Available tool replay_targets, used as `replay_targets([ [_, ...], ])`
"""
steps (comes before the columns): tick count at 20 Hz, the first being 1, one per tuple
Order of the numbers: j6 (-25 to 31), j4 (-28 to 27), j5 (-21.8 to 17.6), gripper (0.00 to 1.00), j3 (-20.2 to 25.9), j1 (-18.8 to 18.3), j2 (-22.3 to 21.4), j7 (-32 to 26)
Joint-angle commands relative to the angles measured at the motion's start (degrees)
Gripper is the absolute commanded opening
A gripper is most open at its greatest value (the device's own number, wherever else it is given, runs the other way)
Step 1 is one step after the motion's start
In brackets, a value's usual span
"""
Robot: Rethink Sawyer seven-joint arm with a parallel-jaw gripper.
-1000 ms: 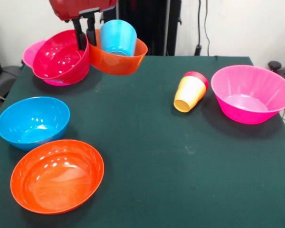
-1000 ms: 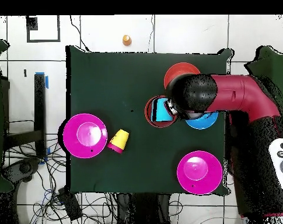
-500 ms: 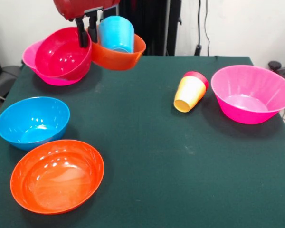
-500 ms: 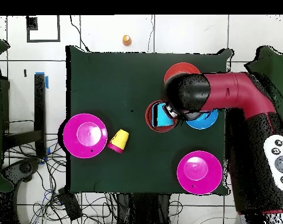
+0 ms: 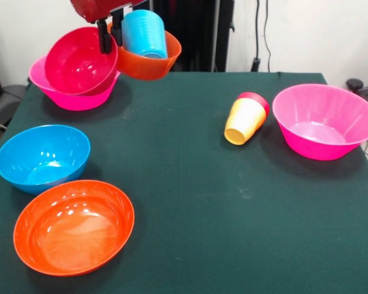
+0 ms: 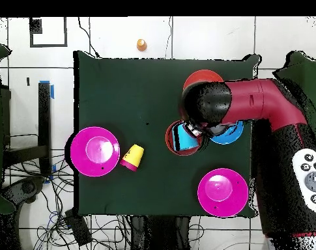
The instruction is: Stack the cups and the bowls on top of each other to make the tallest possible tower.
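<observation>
Dark green desk (image 6: 147, 84) seen from straight above. Red and black arm (image 6: 251, 114) reaches in from right and covers tool; its state not readable. Under arm's end: small orange bowl (image 6: 175, 147) with blue cup (image 6: 182, 137) inside. Blue bowl (image 6: 227, 134) and orange bowl (image 6: 198, 78) partly hidden by arm. Pink bowl (image 6: 94, 151) at left, yellow cup (image 6: 133, 155) on its side just beside it, red rim showing at its lower end. Second pink bowl (image 6: 222, 192) near lower right corner. Small orange object (image 6: 141, 44) on floor beyond desk.
</observation>
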Motion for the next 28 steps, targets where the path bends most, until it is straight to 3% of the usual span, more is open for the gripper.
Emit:
replay_targets([
  [1, -3.1, -4.1, 4.0, 0.00, -2.7, 2.5, 2.4, 10.9],
  [5, -8.5, -6.2, 6.9, 0.00, -8.4, 5.0, 2.0, 28.3],
  [9, -6.3, -9.3, 9.9, 0.00, -12.0, 6.9, 3.3, 35.1],
  [10, -14.3, 0.9, 10.8, 0.00, -13.8, 7.1, 0.1, 39.4],
  [12, -15.7, 2.7, 11.0, 0.00, -15.6, 7.5, -0.9, 41.8],
  [19, -14.5, 0.5, 9.9, 0.00, -17.6, 8.1, 0.4, 44.5],
  [25, -18.4, 0.4, 9.0, 0.00, -19.4, 6.9, 1.3, 49.4],
  [28, -19.8, 0.8, 9.9, 0.00, -19.2, 5.4, 2.3, 47.8],
])
